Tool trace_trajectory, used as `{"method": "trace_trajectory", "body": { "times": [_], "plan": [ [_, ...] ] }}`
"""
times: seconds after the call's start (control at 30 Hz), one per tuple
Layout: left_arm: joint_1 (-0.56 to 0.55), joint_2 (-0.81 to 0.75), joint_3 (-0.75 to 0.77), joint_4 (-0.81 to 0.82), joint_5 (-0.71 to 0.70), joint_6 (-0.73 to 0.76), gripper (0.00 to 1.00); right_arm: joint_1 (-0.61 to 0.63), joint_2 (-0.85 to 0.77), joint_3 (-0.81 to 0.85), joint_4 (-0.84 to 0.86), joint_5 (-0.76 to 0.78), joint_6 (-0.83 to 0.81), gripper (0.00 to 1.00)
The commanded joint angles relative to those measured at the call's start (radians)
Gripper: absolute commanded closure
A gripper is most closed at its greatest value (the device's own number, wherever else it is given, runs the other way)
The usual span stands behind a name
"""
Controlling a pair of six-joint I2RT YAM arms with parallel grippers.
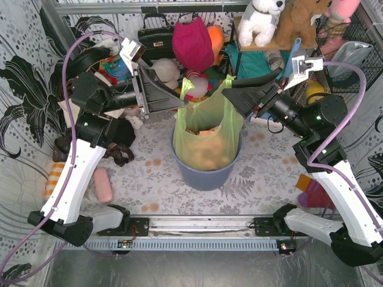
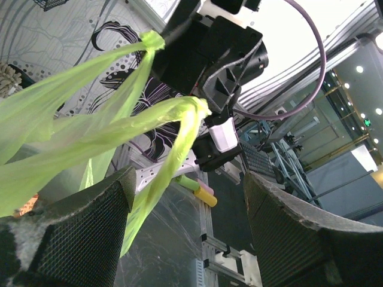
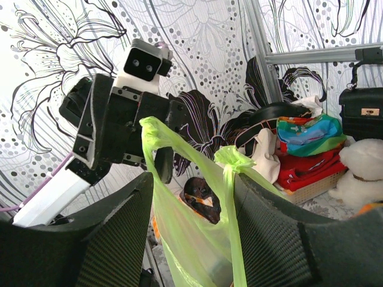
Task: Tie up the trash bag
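Jaws of left gripper (image 2: 188, 176) wide, nothing pinched; handle strips (image 2: 176, 110) of trash bag (image 1: 206, 137) draped across one finger. Right gripper (image 3: 192, 179) jaws apart, same strips upright between them, unclamped. Bag seated in blue-grey bin (image 1: 206, 176) mid-table, between both arms, tan paper showing through. Soft toys (image 1: 263, 21) behind.

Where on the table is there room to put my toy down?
Bare cloth lies between the blue-grey bin and the pink roll, and right of the bin toward the right arm. The back, behind the trash bag, is crowded with plush toys and a black handbag.
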Motion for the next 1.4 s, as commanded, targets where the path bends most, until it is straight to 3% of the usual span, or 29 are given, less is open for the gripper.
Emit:
{"method": "trace_trajectory", "body": {
  "times": [0.0, 0.23, 0.43, 0.63, 0.73, 0.9, 1.07, 1.37],
  "plan": [
    [-0.006, -0.028, -0.022, 0.048, 0.046, 0.011, 0.19, 0.007, -0.005, 0.003, 0.047, -0.001, 0.006, 0.44],
    [-0.034, 0.047, -0.015, 0.181, -0.014, -0.059, 0.19, 0.005, 0.004, -0.007, 0.065, -0.007, 0.019, 0.44],
    [-0.115, 0.15, 0.157, 0.204, -0.021, -0.068, 0.19, 0.007, 0.043, 0.035, 0.078, -0.02, 0.023, 0.44],
    [-0.076, 0.213, 0.428, 0.012, -0.049, 0.028, 0.22, 0.006, 0.109, 0.158, 0.105, -0.077, 0.026, 0.44],
    [-0.007, 0.226, 0.512, -0.001, -0.049, 0.002, 0.23, 0.007, 0.129, 0.245, 0.088, -0.103, 0.016, 0.44],
    [0.058, 0.178, 0.438, 0.049, -0.064, -0.047, 0.24, 0.007, 0.073, 0.243, 0.093, -0.081, 0.006, 0.44],
    [0.059, 0.12, 0.312, 0.027, -0.055, -0.018, 0.24, 0.006, -0.005, 0.069, 0.061, -0.024, 0.018, 0.44],
    [0.061, 0.059, 0.218, -0.144, -0.072, 0.104, 0.26, 0.006, -0.057, -0.045, 0.028, 0.037, 0.046, 0.55]
  ]
}}
